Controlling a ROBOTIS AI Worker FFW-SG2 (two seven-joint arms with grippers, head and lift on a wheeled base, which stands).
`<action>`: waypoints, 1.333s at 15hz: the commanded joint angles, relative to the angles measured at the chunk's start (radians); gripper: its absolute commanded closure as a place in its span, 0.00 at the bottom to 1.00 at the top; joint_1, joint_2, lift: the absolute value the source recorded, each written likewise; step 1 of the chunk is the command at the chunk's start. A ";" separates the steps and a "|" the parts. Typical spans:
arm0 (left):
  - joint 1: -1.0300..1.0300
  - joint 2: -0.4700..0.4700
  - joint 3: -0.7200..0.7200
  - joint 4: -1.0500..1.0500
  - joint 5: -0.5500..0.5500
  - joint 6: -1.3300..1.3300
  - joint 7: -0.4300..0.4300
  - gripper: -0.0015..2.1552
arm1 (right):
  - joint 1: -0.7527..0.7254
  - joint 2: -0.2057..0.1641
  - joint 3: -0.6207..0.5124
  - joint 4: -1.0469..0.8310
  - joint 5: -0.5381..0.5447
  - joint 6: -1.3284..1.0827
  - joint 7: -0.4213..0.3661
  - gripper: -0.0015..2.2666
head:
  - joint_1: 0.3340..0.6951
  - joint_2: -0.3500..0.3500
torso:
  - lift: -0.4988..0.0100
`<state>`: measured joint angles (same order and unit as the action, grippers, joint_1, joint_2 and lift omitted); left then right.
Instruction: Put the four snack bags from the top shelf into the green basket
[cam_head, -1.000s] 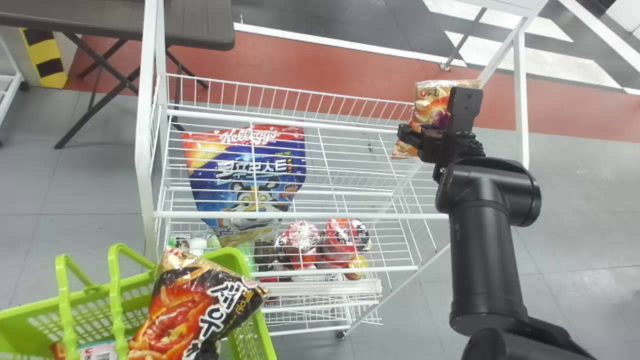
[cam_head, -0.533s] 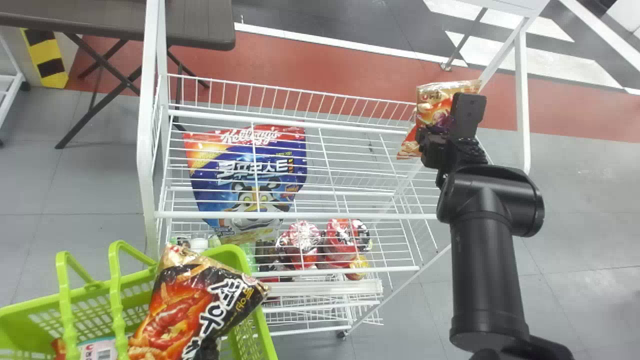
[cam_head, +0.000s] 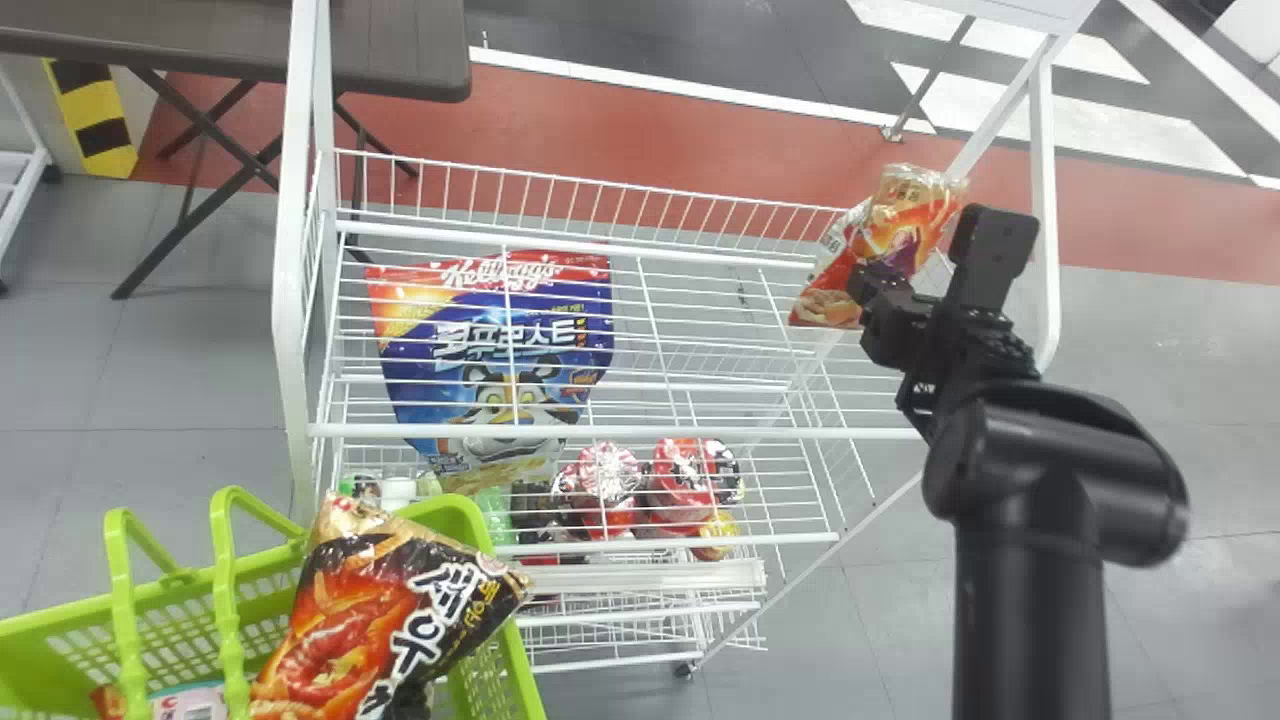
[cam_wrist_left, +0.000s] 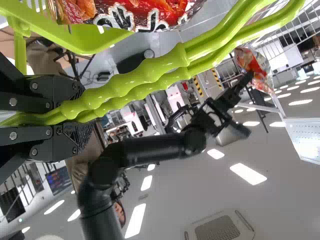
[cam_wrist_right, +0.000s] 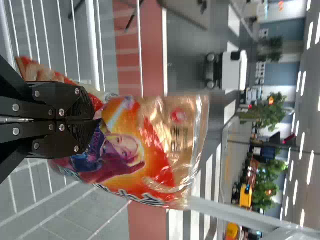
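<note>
My right gripper (cam_head: 868, 287) is at the right end of the top wire shelf (cam_head: 700, 300), shut on an orange-and-gold snack bag (cam_head: 905, 225). In the right wrist view the right gripper (cam_wrist_right: 95, 120) pinches this bag (cam_wrist_right: 167, 145) near its middle, and the bag extends past the fingertips. The green basket (cam_head: 500, 660) stands at the lower left of the head view. A black-and-orange snack bag (cam_head: 370, 620) lies tilted in it, with part of another red-and-pink package (cam_head: 190, 700) beside it. The left gripper (cam_wrist_left: 75, 117) is shut on the basket's two handles (cam_wrist_left: 150, 75).
A large blue cereal bag (cam_head: 490, 350) shows through the rack's wires at the left. Red-topped cups (cam_head: 685, 480) stand lower down. White rack posts (cam_head: 1043, 200) rise at both ends, and a dark folding table (cam_head: 400, 50) is behind on the left.
My right gripper has shifted right and back toward the robot, and its wrist has turned. The held bag has tilted and moved slightly right with it. The basket has shifted slightly left.
</note>
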<state>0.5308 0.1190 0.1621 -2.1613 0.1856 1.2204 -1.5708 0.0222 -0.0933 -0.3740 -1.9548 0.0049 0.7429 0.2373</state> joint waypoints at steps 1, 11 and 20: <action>0.002 -0.002 0.001 0.001 0.000 0.000 -0.010 1.00 | 0.122 0.033 0.015 -0.259 -0.117 0.168 0.019 0.99 | 1.00 0.00 | 0.98; 0.015 -0.012 0.014 0.001 0.003 -0.003 -0.010 1.00 | 0.306 0.087 0.029 -0.725 -0.657 0.829 0.108 0.99 | 1.00 0.23 | 0.98; 0.018 -0.012 0.019 0.001 0.006 -0.003 -0.010 1.00 | 0.314 0.086 0.037 -0.773 -0.835 0.829 0.089 0.99 | 1.00 0.49 | 0.98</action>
<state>0.5492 0.1074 0.1778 -2.1635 0.1913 1.2183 -1.5708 0.3302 -0.0066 -0.3270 -2.7209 -0.8137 1.5548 0.3262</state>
